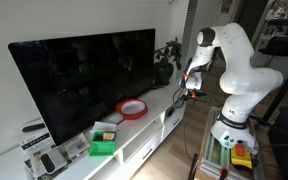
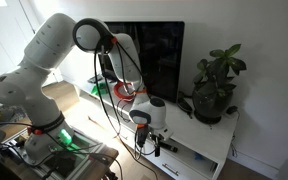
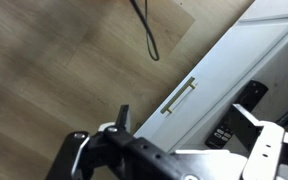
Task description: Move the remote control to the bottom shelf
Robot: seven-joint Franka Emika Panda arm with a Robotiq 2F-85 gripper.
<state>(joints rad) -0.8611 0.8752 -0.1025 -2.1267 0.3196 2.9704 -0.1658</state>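
Observation:
The black remote control (image 3: 236, 118) lies flat in the open shelf of the white TV cabinet (image 3: 234, 60), near its front edge. In an exterior view it shows as a dark bar (image 2: 155, 146) just under the gripper. My gripper (image 3: 184, 115) hovers over the cabinet edge, open and empty. Its pale right finger is beside the remote and its dark left finger is out over the floor. It also shows in both exterior views (image 1: 191, 92) (image 2: 147, 128). I can make out the open shelf below the top in both exterior views.
A large TV (image 1: 89, 75) stands on the cabinet. A red-rimmed dish (image 1: 133, 108), a green box (image 1: 104, 146) and a potted plant (image 2: 216, 90) also sit on the top. A drawer handle (image 3: 181, 97) and a black cable (image 3: 144, 30) over the wood floor show below.

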